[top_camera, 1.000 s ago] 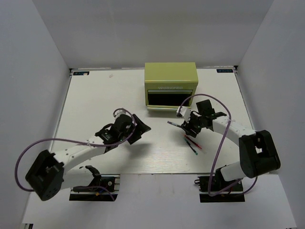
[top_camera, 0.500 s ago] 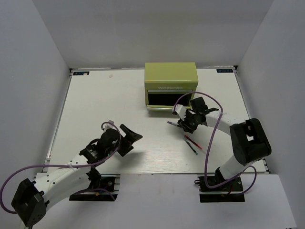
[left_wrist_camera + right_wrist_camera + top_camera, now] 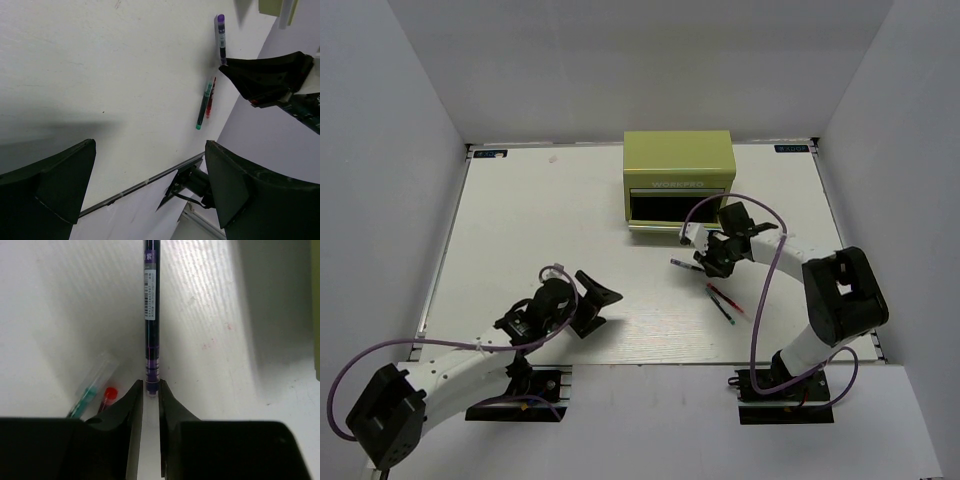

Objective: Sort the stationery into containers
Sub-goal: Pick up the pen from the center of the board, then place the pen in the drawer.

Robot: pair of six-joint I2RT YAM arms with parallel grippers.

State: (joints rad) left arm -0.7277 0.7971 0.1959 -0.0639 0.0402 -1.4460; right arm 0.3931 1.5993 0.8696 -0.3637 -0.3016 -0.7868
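A dark purple pen [image 3: 151, 315] lies on the white table, and its near end sits between the fingertips of my right gripper [image 3: 150, 385], which is shut on it. In the top view this pen [image 3: 685, 264] sticks out left of the right gripper [image 3: 708, 262], in front of the olive-green chest [image 3: 678, 160]. A red pen [image 3: 723, 297] and a clear pen [image 3: 722, 309] with a green insert lie side by side just nearer. My left gripper [image 3: 598, 305] stands wide open and empty at the near left. No markers are in view.
The chest's front shows a dark open drawer [image 3: 676, 206]. White walls enclose the table on three sides. In the left wrist view the table's near edge [image 3: 150, 177] runs close under the open left gripper [image 3: 150, 144].
The right gripper's jaws have closed in around the dark pen's end. The left arm has drawn back toward the near edge, with its jaws spread wider.
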